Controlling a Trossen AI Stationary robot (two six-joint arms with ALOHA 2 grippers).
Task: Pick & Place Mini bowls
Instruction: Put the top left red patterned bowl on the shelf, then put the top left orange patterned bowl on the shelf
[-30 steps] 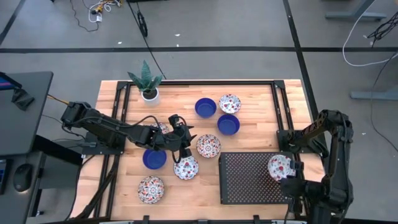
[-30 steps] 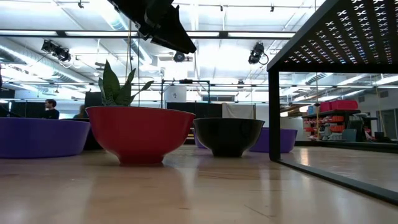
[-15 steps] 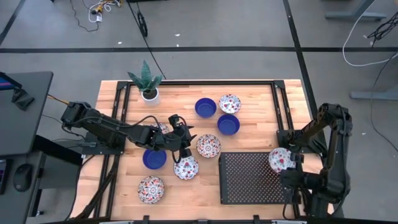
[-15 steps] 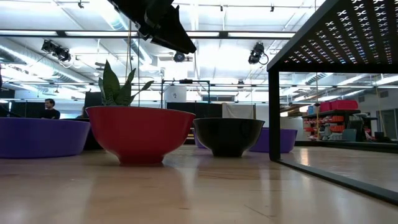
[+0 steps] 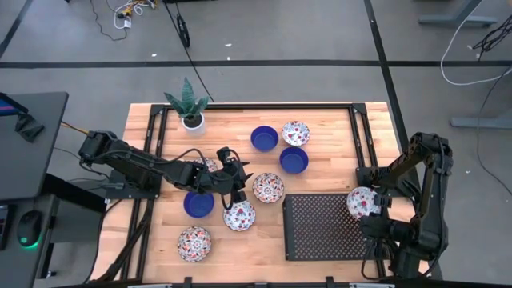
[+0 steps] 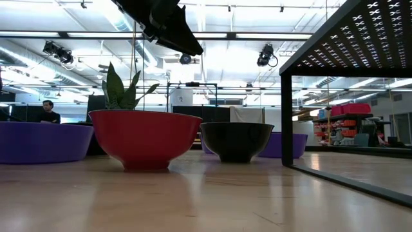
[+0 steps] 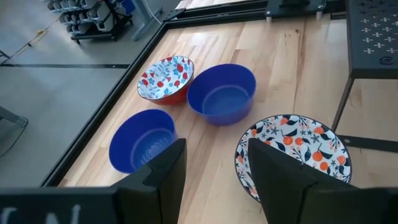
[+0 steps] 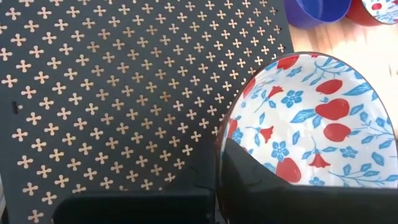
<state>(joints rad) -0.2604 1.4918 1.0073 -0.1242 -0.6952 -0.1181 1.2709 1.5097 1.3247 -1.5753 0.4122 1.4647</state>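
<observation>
Several mini bowls stand on the wooden table (image 5: 328, 120): blue ones (image 5: 264, 138) (image 5: 294, 160) (image 5: 198, 204) and floral ones (image 5: 295, 133) (image 5: 268, 187) (image 5: 238, 215) (image 5: 194, 243). My left gripper (image 5: 238, 179) (image 7: 214, 180) hovers open among the middle bowls with nothing between its fingers. My right gripper (image 5: 370, 224) is shut on a floral bowl (image 5: 361, 203) (image 8: 311, 118) over the right far corner of the black perforated rack (image 5: 320, 228) (image 8: 124, 81). My right gripper pinches the floral bowl's rim (image 8: 222, 146), one finger (image 8: 261, 183) inside the bowl and the other outside its wall. The fingers come steeply from above, from the table's right side. The bowl sits tilted above the rack; whether it touches the rack does not show.
A potted plant (image 5: 190, 108) stands at the far left corner. Black frame rails (image 5: 158, 136) (image 5: 360, 132) run along both sides of the table. In the low view a red bowl (image 6: 145, 138) and a dark bowl (image 6: 236, 140) stand beside the rack's leg (image 6: 284, 119).
My right gripper has carried the floral bowl a little toward the table's far edge and downward over the rack, keeping its hold. The rack has shifted slightly toward the table's right.
</observation>
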